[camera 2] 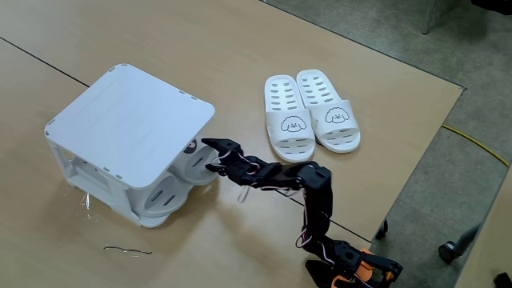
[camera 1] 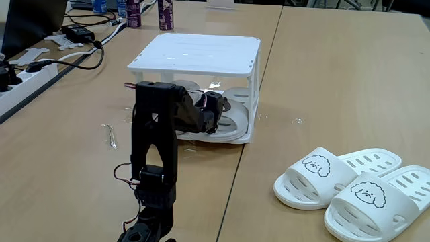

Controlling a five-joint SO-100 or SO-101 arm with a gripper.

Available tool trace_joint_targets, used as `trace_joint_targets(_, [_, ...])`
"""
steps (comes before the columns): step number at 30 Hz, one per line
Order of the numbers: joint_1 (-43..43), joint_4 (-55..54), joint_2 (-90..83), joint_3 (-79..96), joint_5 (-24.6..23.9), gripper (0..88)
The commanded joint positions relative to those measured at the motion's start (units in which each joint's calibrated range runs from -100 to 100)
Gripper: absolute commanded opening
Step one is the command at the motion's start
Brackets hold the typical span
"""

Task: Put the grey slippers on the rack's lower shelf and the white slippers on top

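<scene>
Black arm (camera 2: 280, 176) outstretched (rack-level) (camera 1: 195, 54)

White slippers (camera 1: 353, 183), black-outline dog faces

A light wooden tabletop (camera 1: 322, 74) with a seam between its panels carries everything; the white rack (camera 1: 201, 50) stands on it near the middle in one fixed view and at the left in the other; the white slippers (camera 1: 353, 185) lie side by side directly on the wood, well apart from the rack; a power strip (camera 1: 27, 77) and cables sit at the far left edge; small bottles (camera 1: 164, 13) stand at the back.
</scene>
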Motion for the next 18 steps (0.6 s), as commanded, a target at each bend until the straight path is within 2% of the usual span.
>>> trace_joint_targets(1, [0.0,-0.5,-17.8,9.8,0.4,31.3])
trace_joint_targets(2, [0.3,-0.5,-21.7,12.7,0.4,26.2])
trace_joint_targets(5, [1.7,-0.5,-34.2,22.6,0.4,3.6])
trace_joint_targets(6, [2.1,-0.5,-37.6,25.9,0.4,0.2])
trace_joint_targets(9, [2.4,-0.7,-45.0,36.5,0.4,1.0])
trace_joint_targets(11, [2.4,-5.2,-44.9,42.3,0.4,0.8])
trace_joint_targets(15, [4.4,-22.8,-32.0,48.8,0.4,1.4])
trace_joint_targets(18, [9.8,-28.6,-21.0,47.2,0.4,1.5])
